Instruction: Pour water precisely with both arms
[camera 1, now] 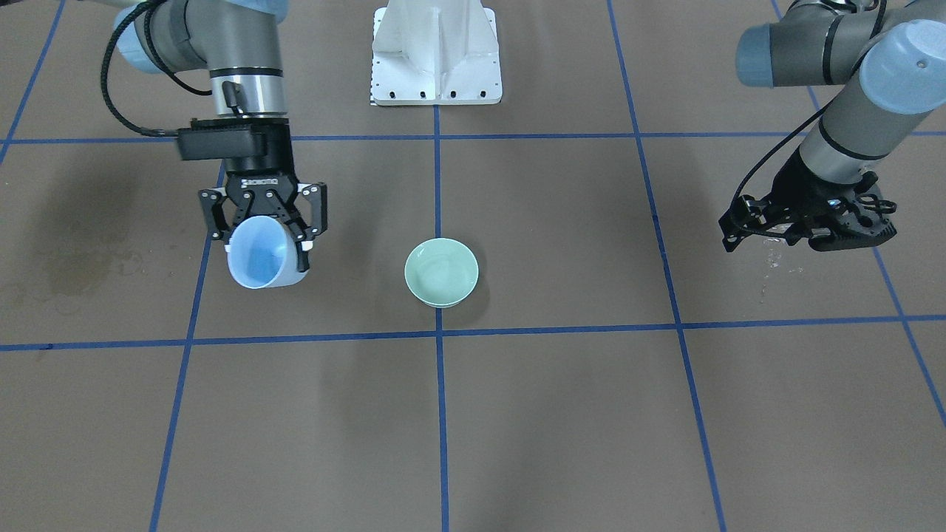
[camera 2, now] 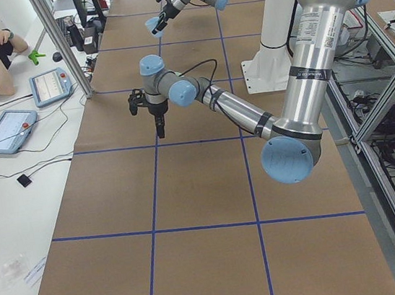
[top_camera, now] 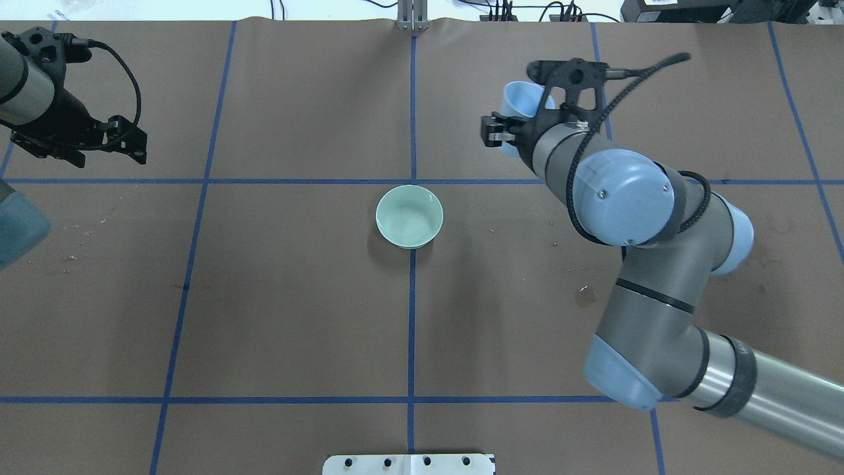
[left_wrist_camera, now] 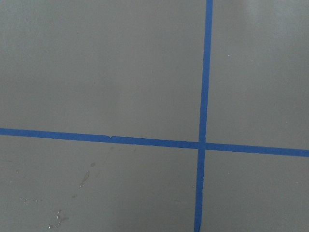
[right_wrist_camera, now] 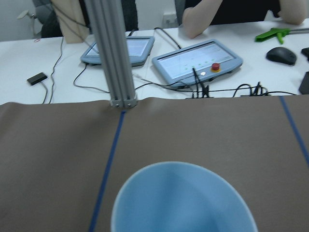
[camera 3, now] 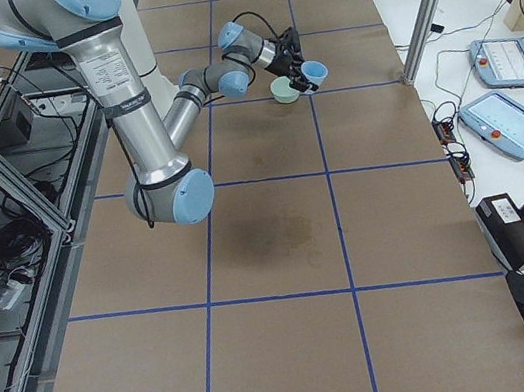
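Brown table, blue tape grid

Nothing really readable here tbh. There's a printed strip on the left arm and another on the right arm, but the lettering's way too small. The tablet screen on the far desk is just blur.

Centre of tabletop: bowl, on the middle grid line. To robot's right of it, apart: cup, between fingers of right gripper. Far over on robot's left, well apart from bowl: left gripper. Behind bowl, at robot's edge: pedestal.
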